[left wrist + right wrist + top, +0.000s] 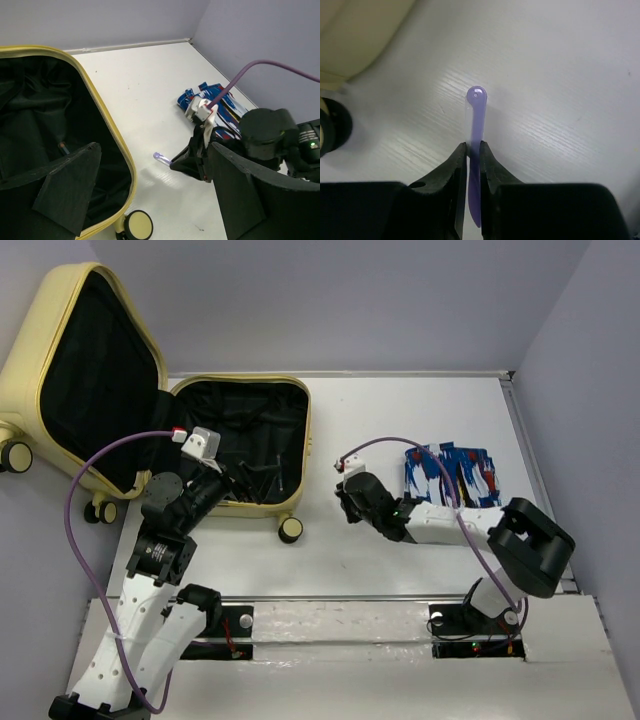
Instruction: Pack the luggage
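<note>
The pale-yellow luggage (304, 430) lies open at the back left, its lid (60, 310) raised and its black lining showing. My left gripper (235, 482) hangs open and empty over its front right corner. In the left wrist view (155, 200) one finger is over the lining and the other over the table. My right gripper (347, 502) is shut on a thin translucent purple stick (476, 115), held low over the white table just right of the luggage. The stick's rounded tip (162, 158) points toward the luggage rim (107, 115).
A folded blue, white and red patterned cloth (450, 475) lies on the table behind the right arm. A cream luggage wheel (290, 529) sticks out at the front corner, close to the stick. Some dark items lie in the lining, unclear. Walls close the back and right.
</note>
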Controlling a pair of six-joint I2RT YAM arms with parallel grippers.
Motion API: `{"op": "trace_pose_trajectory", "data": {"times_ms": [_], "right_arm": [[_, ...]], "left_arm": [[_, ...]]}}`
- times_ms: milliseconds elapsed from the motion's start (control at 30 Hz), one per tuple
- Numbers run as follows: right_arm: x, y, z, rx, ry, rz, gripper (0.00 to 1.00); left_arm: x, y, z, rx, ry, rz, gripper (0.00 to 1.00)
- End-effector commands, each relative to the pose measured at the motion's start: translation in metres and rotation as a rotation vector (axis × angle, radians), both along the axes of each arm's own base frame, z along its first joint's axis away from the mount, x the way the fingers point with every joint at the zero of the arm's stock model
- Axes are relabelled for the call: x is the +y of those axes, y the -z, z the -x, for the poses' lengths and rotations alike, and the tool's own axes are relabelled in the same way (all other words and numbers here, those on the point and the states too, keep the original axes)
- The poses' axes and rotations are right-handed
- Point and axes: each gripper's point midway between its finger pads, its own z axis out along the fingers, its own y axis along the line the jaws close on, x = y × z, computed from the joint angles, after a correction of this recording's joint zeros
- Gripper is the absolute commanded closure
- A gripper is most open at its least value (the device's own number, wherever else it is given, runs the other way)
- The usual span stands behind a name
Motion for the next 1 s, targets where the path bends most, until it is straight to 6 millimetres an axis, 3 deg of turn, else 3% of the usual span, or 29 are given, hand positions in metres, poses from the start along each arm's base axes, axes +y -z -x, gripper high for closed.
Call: {"op": "trace_pose_trajectory", "data": {"times_ms": [0,33,100,167,200,233,267,300,333,367,433,467,500,533,567,633,667,700,767,800,867,933,967], "right_arm": [[0.027,-0.082,-0.01,-0.113,-0.041,-0.184,0.93],[0.035,-0.093,-0.009,-0.116,-0.075,-0.213,0.93],[0.056,-0.133,-0.016,-0.163,-0.123,-0.285,0.93],[0.081,-0.147,-0.02,-0.155,-0.187,-0.33,0.93],[0.1,-0.184,-0.028,-0.2,-0.214,-0.402,0.93],[0.12,-0.178,-0.031,-0.171,-0.26,-0.415,0.93],[0.132,-0.186,-0.037,-0.176,-0.273,-0.44,0.92],[0.153,-0.196,-0.046,-0.168,-0.296,-0.466,0.65],[0.156,-0.218,-0.051,-0.2,-0.287,-0.498,0.65],[0.16,-0.207,-0.059,-0.193,-0.262,-0.476,0.31],[0.142,-0.208,-0.075,-0.207,-0.166,-0.439,0.1],[0.109,-0.206,-0.088,-0.212,-0.068,-0.431,0.03],[0.089,-0.202,-0.094,-0.201,-0.02,-0.434,0.03],[0.04,-0.165,-0.109,-0.154,0.097,-0.384,0.04],[0.006,-0.172,-0.109,-0.149,0.183,-0.424,0.05],[-0.062,-0.147,-0.115,-0.115,0.378,-0.393,0.08],[-0.103,-0.11,-0.102,-0.058,0.484,-0.33,0.1],[-0.16,-0.117,-0.102,-0.091,0.643,-0.35,0.11],[-0.22,-0.107,-0.09,-0.11,0.814,-0.341,0.1],[-0.265,-0.086,-0.077,-0.094,0.947,-0.325,0.08],[-0.309,-0.092,-0.059,-0.168,1.083,-0.325,0.06],[-0.355,-0.077,-0.035,-0.176,1.248,-0.305,0.01],[-0.368,-0.068,-0.027,-0.157,1.293,-0.3,0.01]], "left_arm": [[0.0,-0.028,0.004,-0.086,0.012,0.027,0.01],[0.0,-0.028,0.004,-0.085,0.011,0.027,0.01],[0.0,-0.028,0.004,-0.087,0.011,0.029,0.01],[0.004,-0.03,0.002,-0.087,-0.013,0.034,0.01],[0.006,-0.032,0.002,-0.085,-0.029,0.047,0.01],[0.012,-0.034,0.0,-0.084,-0.067,0.055,0.01],[0.015,-0.034,-0.002,-0.08,-0.09,0.064,0.01],[0.023,-0.036,-0.004,-0.073,-0.137,0.083,0.01],[0.026,-0.036,-0.006,-0.067,-0.157,0.088,0.01],[0.028,-0.037,-0.006,-0.068,-0.171,0.095,0.01],[0.03,-0.037,-0.006,-0.067,-0.187,0.104,0.01],[0.029,-0.038,-0.005,-0.07,-0.181,0.107,0.01],[0.027,-0.038,-0.004,-0.072,-0.17,0.107,0.01],[0.024,-0.039,-0.002,-0.079,-0.147,0.11,0.01],[0.022,-0.041,0.0,-0.085,-0.137,0.111,0.01],[0.016,-0.042,0.004,-0.094,-0.108,0.11,0.01],[0.015,-0.043,0.005,-0.098,-0.101,0.108,0.01],[0.013,-0.042,0.006,-0.096,-0.093,0.108,0.01],[0.006,-0.043,0.011,-0.094,-0.054,0.111,0.01],[0.003,-0.043,0.012,-0.092,-0.036,0.11,0.01],[-0.004,-0.041,0.015,-0.078,0.0,0.106,0.01],[-0.013,-0.037,0.016,-0.051,0.038,0.096,0.01],[-0.019,-0.035,0.018,-0.043,0.062,0.092,0.01]]}}
